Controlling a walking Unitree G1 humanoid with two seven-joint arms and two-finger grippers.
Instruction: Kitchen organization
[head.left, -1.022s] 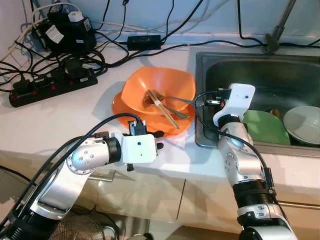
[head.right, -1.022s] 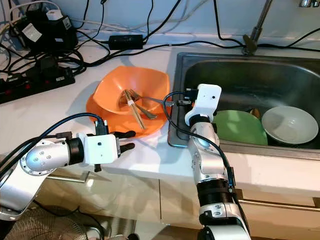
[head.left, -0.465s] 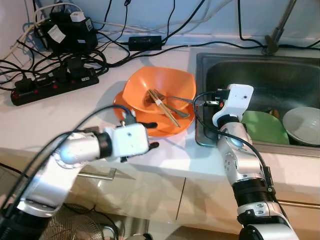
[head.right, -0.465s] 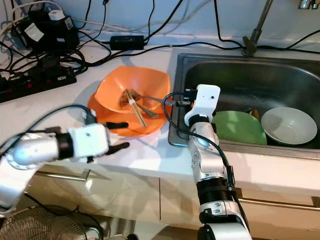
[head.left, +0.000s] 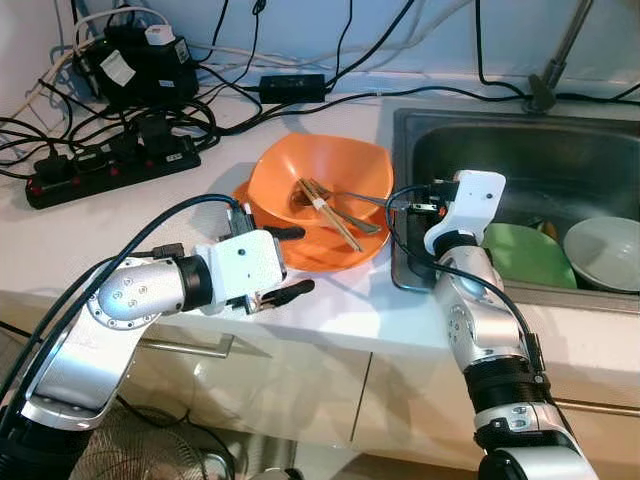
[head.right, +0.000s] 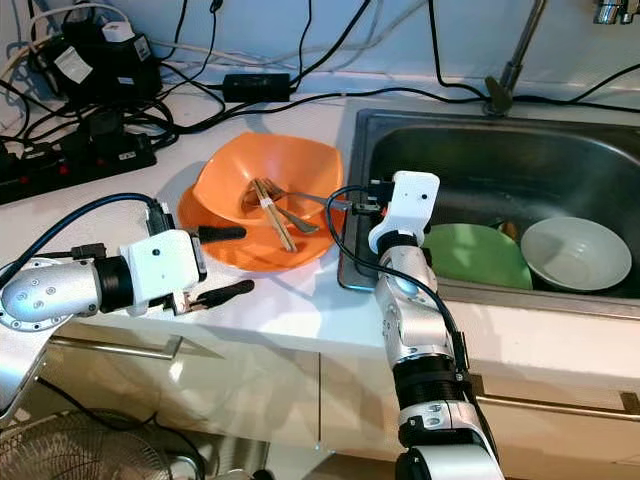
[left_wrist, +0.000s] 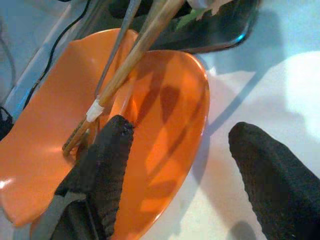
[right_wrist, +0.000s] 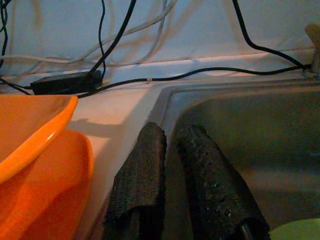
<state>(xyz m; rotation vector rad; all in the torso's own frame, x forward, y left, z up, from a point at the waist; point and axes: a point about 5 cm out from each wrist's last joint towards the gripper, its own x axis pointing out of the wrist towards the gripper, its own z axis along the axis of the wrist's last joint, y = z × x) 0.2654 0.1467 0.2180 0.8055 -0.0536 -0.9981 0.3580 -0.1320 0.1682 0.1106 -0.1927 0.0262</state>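
Since one second ago the left tool (head.left: 285, 262) has moved up and to the left, and its spread fingers now stand on either side of the near rim of the orange plate (head.left: 345, 255). An orange bowl (head.left: 325, 175) with chopsticks (head.left: 330, 215) lies just beyond on the white surface (head.left: 110, 225). Beside it, at the sink (head.left: 555, 160), the right tool (right_wrist: 182, 175) is pressed together.

Both eye views look down on the orange bowl (head.left: 318, 180) (shared); wrist views sit close beside it.
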